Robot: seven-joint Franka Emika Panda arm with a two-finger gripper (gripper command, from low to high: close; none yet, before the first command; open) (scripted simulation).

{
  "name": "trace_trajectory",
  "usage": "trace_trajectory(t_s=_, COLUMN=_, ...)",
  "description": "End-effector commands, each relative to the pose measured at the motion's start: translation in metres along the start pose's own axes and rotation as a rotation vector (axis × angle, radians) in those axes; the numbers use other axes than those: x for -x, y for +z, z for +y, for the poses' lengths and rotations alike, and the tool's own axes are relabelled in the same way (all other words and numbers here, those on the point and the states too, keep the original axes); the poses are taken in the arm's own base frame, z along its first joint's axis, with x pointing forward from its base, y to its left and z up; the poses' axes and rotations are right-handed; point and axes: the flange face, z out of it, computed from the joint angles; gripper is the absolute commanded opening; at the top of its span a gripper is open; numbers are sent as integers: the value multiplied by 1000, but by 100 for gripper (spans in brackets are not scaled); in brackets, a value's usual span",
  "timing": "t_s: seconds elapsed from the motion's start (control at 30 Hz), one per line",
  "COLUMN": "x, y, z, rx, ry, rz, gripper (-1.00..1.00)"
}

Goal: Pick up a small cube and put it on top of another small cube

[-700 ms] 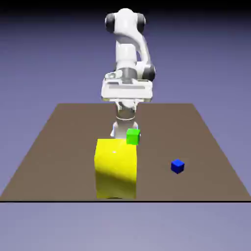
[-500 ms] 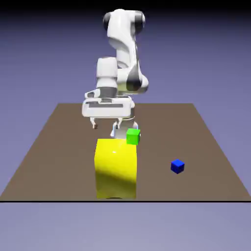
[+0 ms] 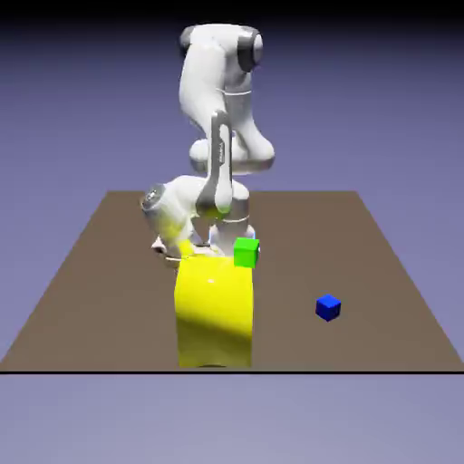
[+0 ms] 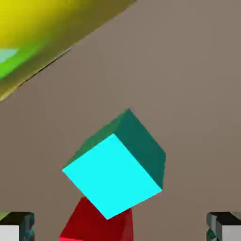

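Observation:
In the hand view the small red cube (image 4: 96, 225) lies on the brown table at the bottom edge, partly covered by a cyan cube (image 4: 115, 164) that sits tilted in front of it. Whether the two touch I cannot tell. My gripper (image 4: 120, 228) is open, one grey fingertip (image 4: 16, 226) in each bottom corner, wide of the red cube with nothing held. In the exterior view the arm (image 3: 217, 109) bends down behind the big yellow block (image 3: 215, 308), which hides the fingers, the red cube and the cyan cube.
A green cube (image 3: 246, 252) sits by the yellow block's far right top corner. A blue cube (image 3: 328, 307) lies toward the exterior view's right. The yellow block (image 4: 42, 33) fills the hand view's top left corner.
The hand has dropped from above the yellow block, swung toward the exterior view's left and sunk behind the block. The cubes have not moved.

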Motion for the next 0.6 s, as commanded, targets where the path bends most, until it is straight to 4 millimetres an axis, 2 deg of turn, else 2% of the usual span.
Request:
trace_trajectory(t_s=0.0, x=-7, y=1, z=8, rx=9, ry=60, rz=-7, gripper=0)
trace_trajectory(t_s=0.13, x=30, y=25, z=2, rx=139, ry=69, rz=35, gripper=0)
trace_trajectory(t_s=0.37, x=30, y=24, z=2, rx=144, ry=71, rz=41, gripper=0)
trace_trajectory(t_s=0.57, x=20, y=90, z=5, rx=144, ry=71, rz=41, gripper=0)
